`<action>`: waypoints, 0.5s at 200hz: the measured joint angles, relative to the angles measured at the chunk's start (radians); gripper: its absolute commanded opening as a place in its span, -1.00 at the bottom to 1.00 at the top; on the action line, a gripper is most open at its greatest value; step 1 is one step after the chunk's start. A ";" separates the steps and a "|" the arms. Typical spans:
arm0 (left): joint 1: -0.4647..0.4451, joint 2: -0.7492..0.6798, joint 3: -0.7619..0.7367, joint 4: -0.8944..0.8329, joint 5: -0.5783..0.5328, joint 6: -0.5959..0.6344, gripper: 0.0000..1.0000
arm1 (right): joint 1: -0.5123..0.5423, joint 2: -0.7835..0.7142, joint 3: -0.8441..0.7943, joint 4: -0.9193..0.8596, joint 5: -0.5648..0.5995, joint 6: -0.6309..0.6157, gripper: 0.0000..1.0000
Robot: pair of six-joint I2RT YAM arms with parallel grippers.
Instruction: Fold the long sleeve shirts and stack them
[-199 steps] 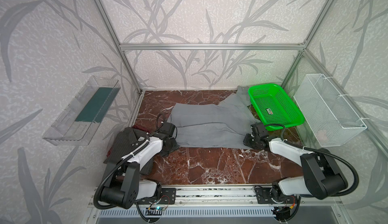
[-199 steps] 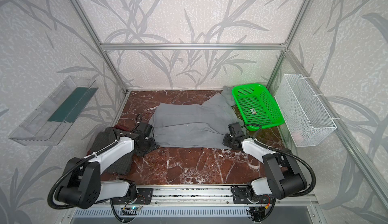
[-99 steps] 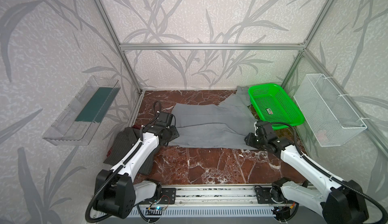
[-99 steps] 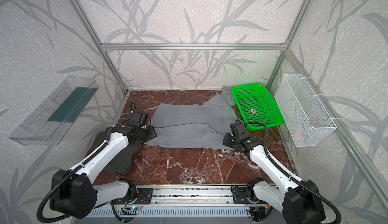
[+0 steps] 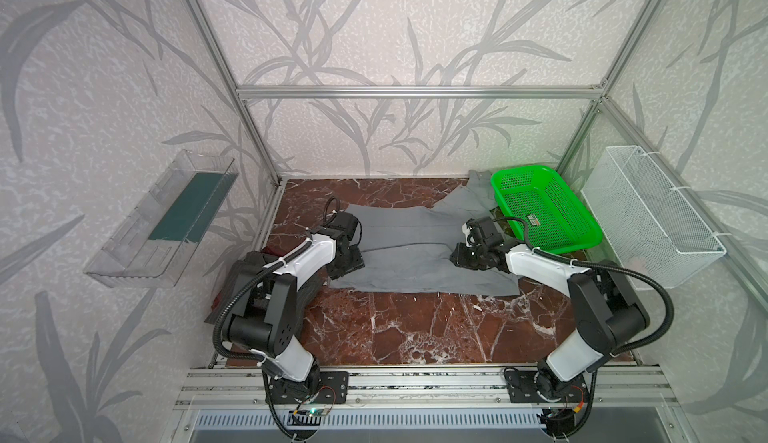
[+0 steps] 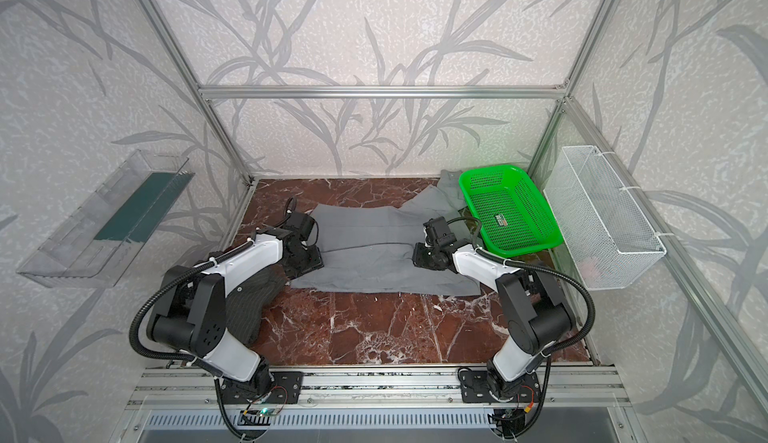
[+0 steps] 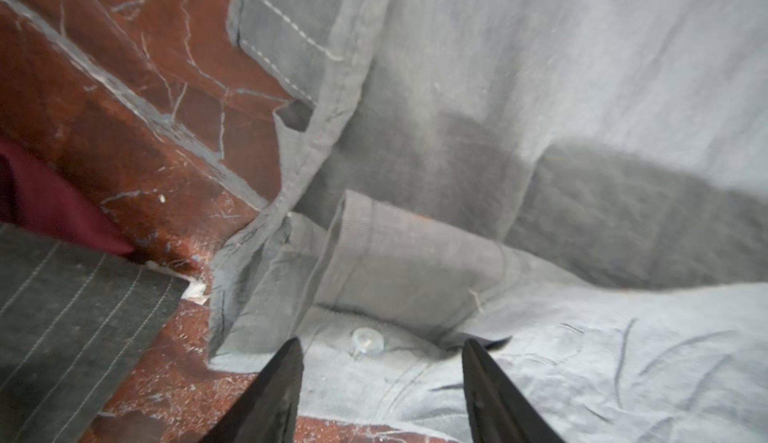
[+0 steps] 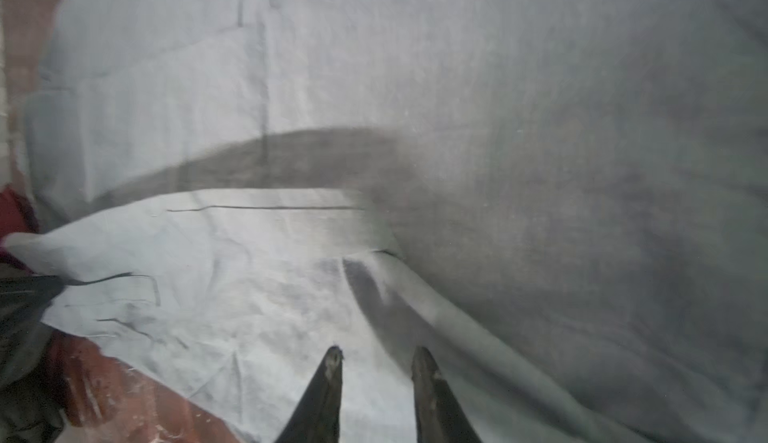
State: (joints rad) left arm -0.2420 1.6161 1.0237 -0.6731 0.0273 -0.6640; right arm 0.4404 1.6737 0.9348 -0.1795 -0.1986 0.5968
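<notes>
The grey button-up shirt (image 5: 415, 250) beside the green mesh basket (image 5: 544, 212) looked light and limp; its stiffer cuff (image 7: 407, 262) seemed the surest hold. The left gripper (image 7: 380, 362) gaped wide, the right gripper (image 8: 376, 362) narrow.

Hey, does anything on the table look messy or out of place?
Yes. The grey shirt lies spread, but one end is bunched at the back against the green basket. The pinstriped shirt is crumpled under the left arm.

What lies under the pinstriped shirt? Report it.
A dark red cloth pokes out from beneath the pinstriped shirt onto the marble table. How far it runs underneath is hidden by the shirt, and in both top views the left arm covers much of it.
</notes>
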 measured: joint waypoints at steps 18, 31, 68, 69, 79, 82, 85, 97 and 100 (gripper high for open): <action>0.000 0.017 0.000 -0.010 -0.007 -0.010 0.25 | 0.000 0.016 -0.012 0.000 0.019 0.000 -0.42; 0.000 0.033 -0.002 -0.017 -0.010 -0.014 0.25 | 0.000 0.014 -0.025 0.000 0.033 0.000 -0.42; 0.000 0.040 -0.049 -0.042 -0.011 -0.028 0.25 | 0.005 -0.001 -0.087 0.018 0.047 0.000 -0.40; 0.000 0.040 -0.051 -0.042 -0.010 -0.029 0.25 | 0.005 -0.002 -0.088 0.019 0.047 0.000 -0.40; 0.000 0.033 -0.073 -0.051 -0.010 -0.030 0.26 | 0.011 -0.019 -0.113 0.027 0.050 0.000 -0.39; 0.000 0.029 -0.079 -0.057 -0.010 -0.031 0.26 | 0.014 -0.024 -0.119 0.031 0.051 0.000 -0.39; 0.000 0.026 -0.084 -0.061 -0.010 -0.031 0.26 | 0.018 -0.030 -0.125 0.031 0.051 0.000 -0.39; 0.000 0.008 -0.094 -0.088 -0.011 -0.032 0.26 | 0.034 -0.051 -0.147 0.030 0.057 0.000 -0.39; 0.000 -0.002 -0.097 -0.096 -0.011 -0.032 0.26 | 0.042 -0.058 -0.153 0.029 0.060 0.000 -0.39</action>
State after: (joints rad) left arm -0.2424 1.6138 0.9272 -0.7689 0.0162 -0.6956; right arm 0.4820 1.6157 0.7815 -0.1509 -0.1390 0.5968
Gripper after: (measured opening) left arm 0.628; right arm 0.303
